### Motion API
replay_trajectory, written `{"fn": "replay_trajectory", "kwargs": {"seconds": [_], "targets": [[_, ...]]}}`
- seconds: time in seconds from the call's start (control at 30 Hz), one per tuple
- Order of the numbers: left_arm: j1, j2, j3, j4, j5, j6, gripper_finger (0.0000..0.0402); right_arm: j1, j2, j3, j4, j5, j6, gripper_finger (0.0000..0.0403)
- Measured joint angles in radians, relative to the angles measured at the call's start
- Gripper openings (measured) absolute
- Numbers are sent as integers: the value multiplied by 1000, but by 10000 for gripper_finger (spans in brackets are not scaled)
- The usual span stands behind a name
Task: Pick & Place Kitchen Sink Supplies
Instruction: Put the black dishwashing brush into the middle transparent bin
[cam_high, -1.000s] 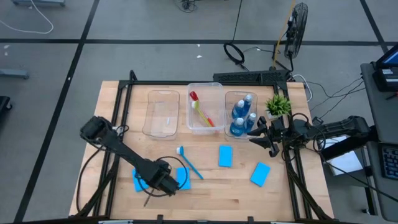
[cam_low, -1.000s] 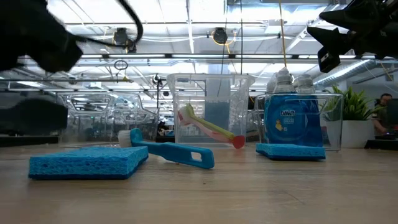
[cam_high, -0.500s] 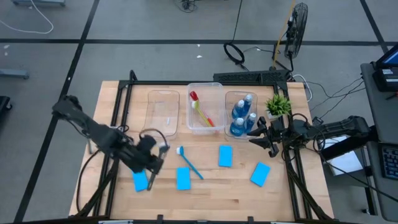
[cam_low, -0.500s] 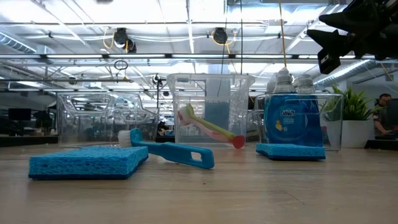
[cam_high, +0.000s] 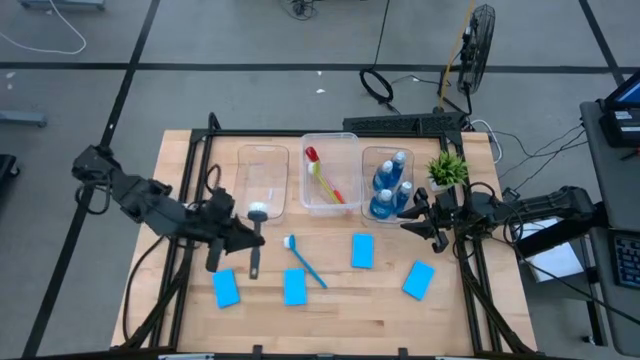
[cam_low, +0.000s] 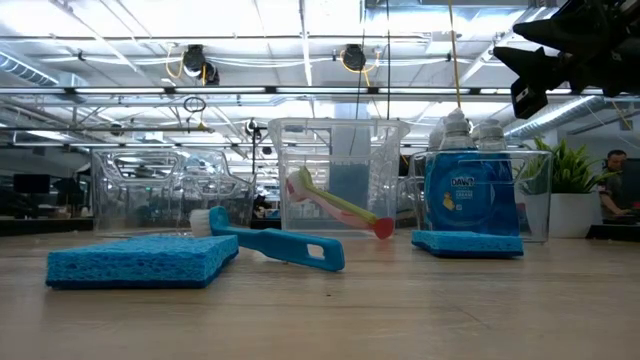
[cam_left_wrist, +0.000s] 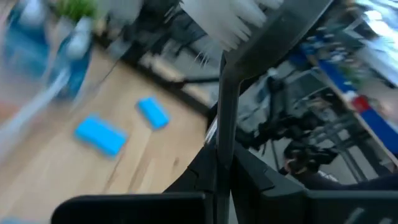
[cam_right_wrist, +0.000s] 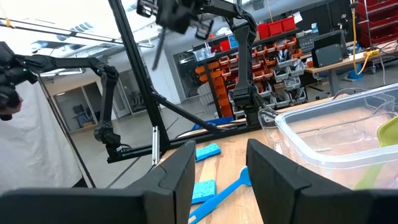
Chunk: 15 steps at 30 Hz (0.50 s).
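The worktop (cam_high: 340, 320) carries three clear tubs (cam_high: 260, 182) in a row. The left end effector (cam_high: 238, 238) is clamped on the dark brush (cam_high: 255, 240), whose white bristle head pokes out ahead of it over the leftmost tub's near edge, handle trailing back beneath. Two blue sponges (cam_high: 226, 288) and the blue brush (cam_high: 304, 262) lie just beside and below it. The right end effector (cam_high: 412, 222), fingers apart and empty, hovers beside the blue bottles (cam_high: 388, 186).
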Motion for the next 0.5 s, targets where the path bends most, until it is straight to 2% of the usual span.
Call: {"fn": "replay_trajectory", "kwargs": {"seconds": [0.1, 0.2, 0.5], "targets": [[21, -1, 0, 124, 26, 148, 20, 0, 0, 0, 0, 0, 0, 130], [49, -1, 0, 253, 105, 271, 20, 0, 0, 0, 0, 0, 1, 130], [121, 5, 0, 638, 490, 534, 20, 0, 0, 0, 0, 0, 3, 130]]}}
